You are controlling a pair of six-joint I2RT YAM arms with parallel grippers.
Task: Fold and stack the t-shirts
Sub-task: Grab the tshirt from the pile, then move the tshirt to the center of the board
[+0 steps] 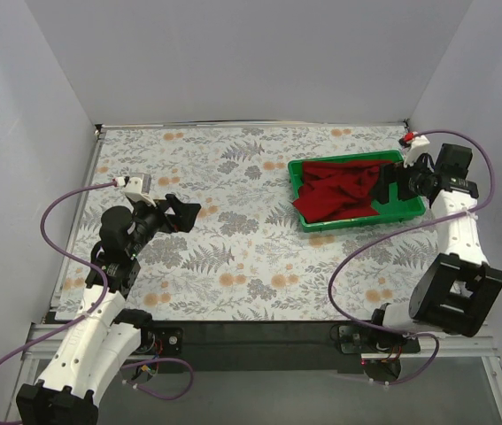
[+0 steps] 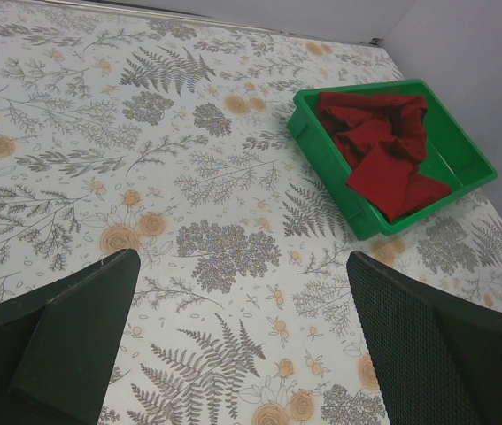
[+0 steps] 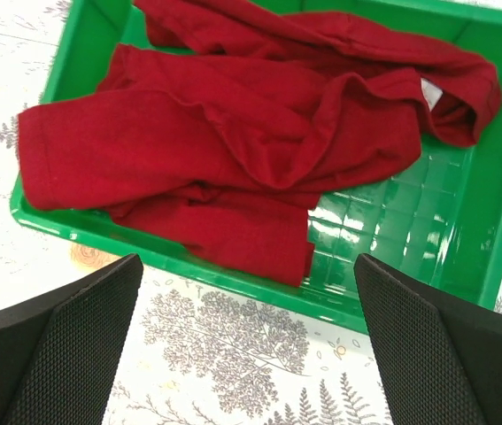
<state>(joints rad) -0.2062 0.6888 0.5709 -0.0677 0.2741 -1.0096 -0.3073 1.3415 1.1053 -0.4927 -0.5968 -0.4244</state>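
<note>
With both pairs of jaws open and empty, the right gripper (image 3: pixel 249 266) should pinch a raised fold of the crumpled dark red t-shirt (image 3: pixel 233 133), clear of the green tray (image 3: pixel 82 232) rim.

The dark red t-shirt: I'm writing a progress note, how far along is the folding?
Done: nothing; the dark red cloth t-shirt lies crumpled in the green plastic tray. In hand: the open right gripper faces the tray, empty; the open left gripper hovers apart. Left: lifting out, spreading, folding.
</note>
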